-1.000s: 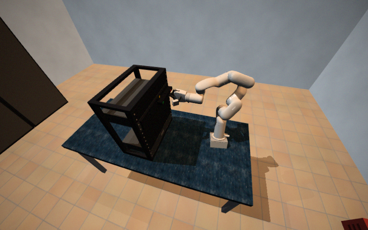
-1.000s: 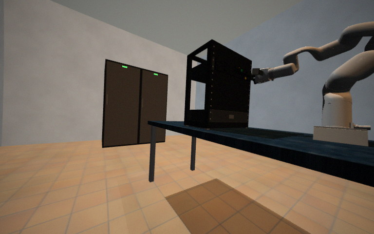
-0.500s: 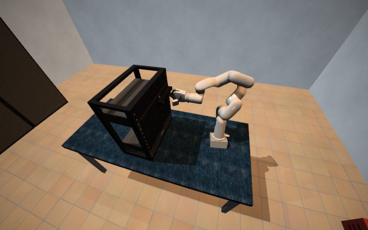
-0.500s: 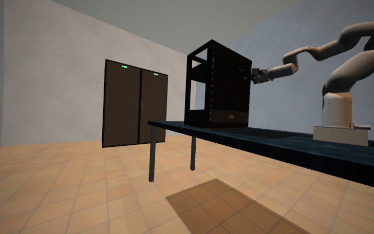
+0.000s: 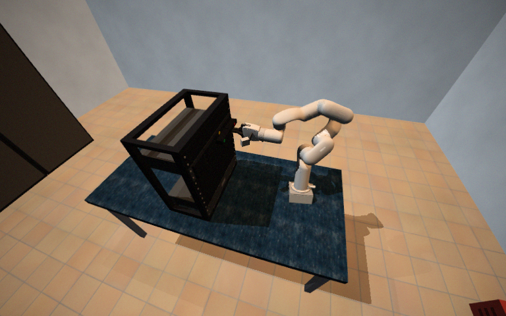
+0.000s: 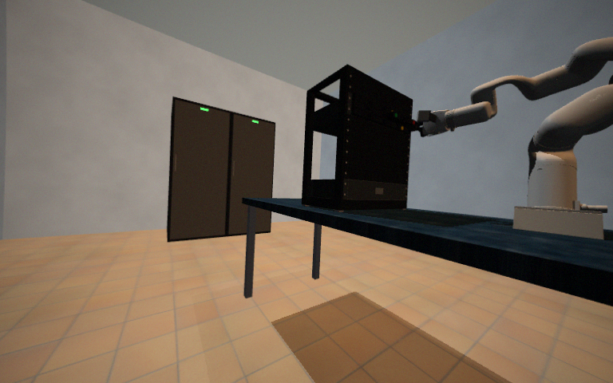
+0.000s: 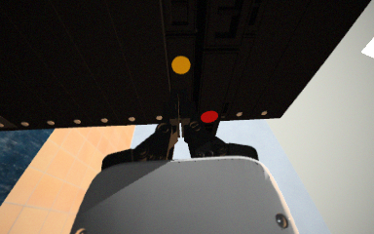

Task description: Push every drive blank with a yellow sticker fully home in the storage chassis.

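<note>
The yellow-sticker blank [image 7: 180, 64] is sitting in the rack [image 7: 88, 63] front, left of the red-sticker blank [image 7: 209, 116]. It is probably stiff, sliding, then latching; push its flat face squarely rather than gripping. The gripper [image 7: 180, 131], fingers fully closed and holding nothing, is hovering just before it.

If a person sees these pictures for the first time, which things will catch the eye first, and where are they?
The tall black rack stands at one end of the dark blue table, and the white arm reaches across to its front. There the shut pincer points at the dark panels, close below a yellow sticker and beside a red sticker. A green sticker also glows on that front.
</note>
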`<state>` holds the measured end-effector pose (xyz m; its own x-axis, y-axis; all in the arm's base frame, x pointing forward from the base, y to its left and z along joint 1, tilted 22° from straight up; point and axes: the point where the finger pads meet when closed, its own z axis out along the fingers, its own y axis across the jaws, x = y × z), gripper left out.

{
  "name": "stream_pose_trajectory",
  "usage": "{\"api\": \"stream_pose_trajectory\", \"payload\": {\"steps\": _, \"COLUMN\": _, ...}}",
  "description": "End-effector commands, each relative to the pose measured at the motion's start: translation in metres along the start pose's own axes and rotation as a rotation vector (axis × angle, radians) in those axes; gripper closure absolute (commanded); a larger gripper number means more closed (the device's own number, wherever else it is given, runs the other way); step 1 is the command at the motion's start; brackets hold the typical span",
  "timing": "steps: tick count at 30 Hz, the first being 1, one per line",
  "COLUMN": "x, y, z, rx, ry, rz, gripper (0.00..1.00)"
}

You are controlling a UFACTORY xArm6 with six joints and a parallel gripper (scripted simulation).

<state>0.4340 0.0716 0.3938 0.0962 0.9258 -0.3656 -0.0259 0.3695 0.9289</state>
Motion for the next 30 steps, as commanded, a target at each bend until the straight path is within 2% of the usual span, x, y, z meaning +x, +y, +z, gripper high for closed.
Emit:
{"api": "stream_pose_trajectory", "payload": {"steps": 1, "x": -0.001, "y": 0.002, "z": -0.031, "rx": -0.002, "ry": -0.003, "rz": 0.001, "gripper": 1.00}}
{"api": "stream_pose_trajectory", "payload": {"steps": 9, "x": -0.001, "y": 0.002, "z": -0.066, "rx": -0.002, "ry": -0.003, "rz": 0.001, "gripper": 1.00}}
{"api": "stream_pose_trajectory", "payload": {"steps": 21, "x": -0.001, "y": 0.002, "z": -0.074, "rx": -0.002, "ry": -0.003, "rz": 0.001, "gripper": 1.00}}
{"api": "stream_pose_trajectory", "payload": {"steps": 30, "x": -0.002, "y": 0.002, "z": -0.100, "rx": -0.002, "ry": -0.003, "rz": 0.001, "gripper": 1.00}}
